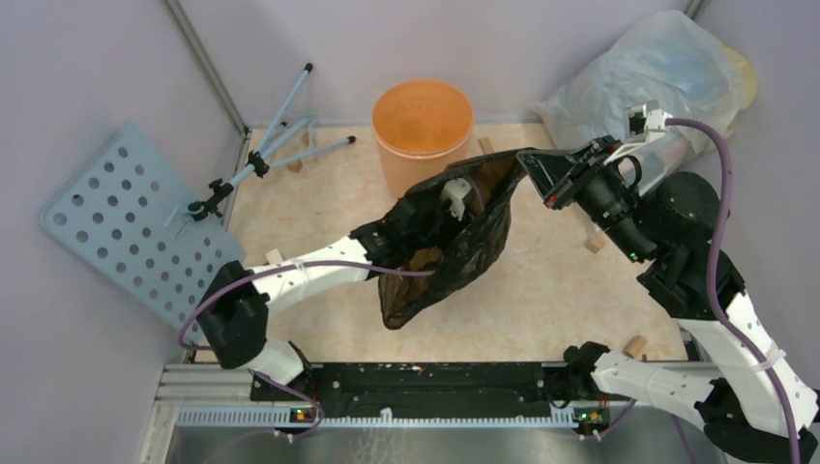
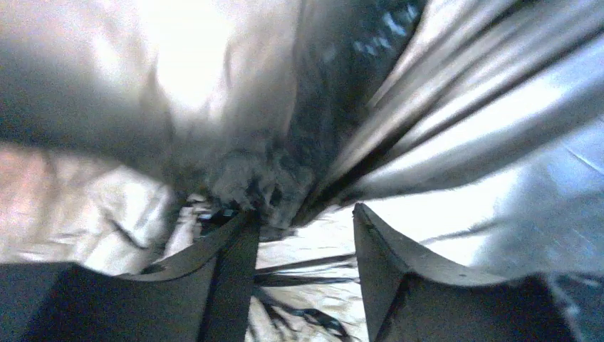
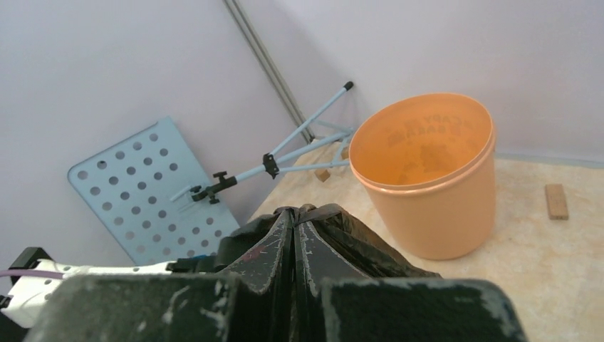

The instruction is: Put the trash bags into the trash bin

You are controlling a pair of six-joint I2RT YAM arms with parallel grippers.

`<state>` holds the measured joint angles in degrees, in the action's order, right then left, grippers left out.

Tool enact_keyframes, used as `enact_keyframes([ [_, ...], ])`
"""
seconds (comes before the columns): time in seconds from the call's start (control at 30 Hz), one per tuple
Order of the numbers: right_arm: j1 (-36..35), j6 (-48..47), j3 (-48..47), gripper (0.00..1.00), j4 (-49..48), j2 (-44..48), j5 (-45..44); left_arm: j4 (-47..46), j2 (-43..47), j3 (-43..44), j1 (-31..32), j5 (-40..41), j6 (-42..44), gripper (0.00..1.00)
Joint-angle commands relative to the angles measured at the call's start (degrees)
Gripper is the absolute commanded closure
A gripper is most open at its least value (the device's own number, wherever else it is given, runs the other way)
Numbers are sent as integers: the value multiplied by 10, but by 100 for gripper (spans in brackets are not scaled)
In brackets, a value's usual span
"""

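Right gripper (image 3: 293, 231) clamped on rim of black trash bag (image 1: 454, 256), jaws pressed together on film. Right arm reaches in from right, wrist roughly level, holding bag mouth up. Left gripper (image 2: 305, 212) buried inside bag, jaws parted, film around them not pinched. Left forearm stretched forward-right from base. Bag hangs between arms, just in front of orange bin (image 1: 423, 121), outside it.

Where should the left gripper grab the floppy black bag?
Probably grip the black bag at the loose rim of its mouth, on the side opposite the corner that the right gripper pinches. Come from inside, where the left gripper sits with its jaws apart. The thin film hangs limp, so only an edge gives the fingers something to pinch.
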<state>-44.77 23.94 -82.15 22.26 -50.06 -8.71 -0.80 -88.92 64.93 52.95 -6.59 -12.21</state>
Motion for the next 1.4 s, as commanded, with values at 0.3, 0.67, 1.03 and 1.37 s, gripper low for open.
enact_keyframes([
  [0.3,-3,-52,34,100,-12,1,-72,5,152,-61,-12,-57,-37,36],
  [0.67,-3,-85,59,100,-62,-59,-73,92,152,-30,-12,-184,-36,27],
  [1.03,-2,-107,63,100,-79,-85,-103,205,258,-1,-11,-136,-28,24],
  [1.37,-2,-121,85,100,-84,-69,-117,334,413,-8,-11,10,-111,15],
])
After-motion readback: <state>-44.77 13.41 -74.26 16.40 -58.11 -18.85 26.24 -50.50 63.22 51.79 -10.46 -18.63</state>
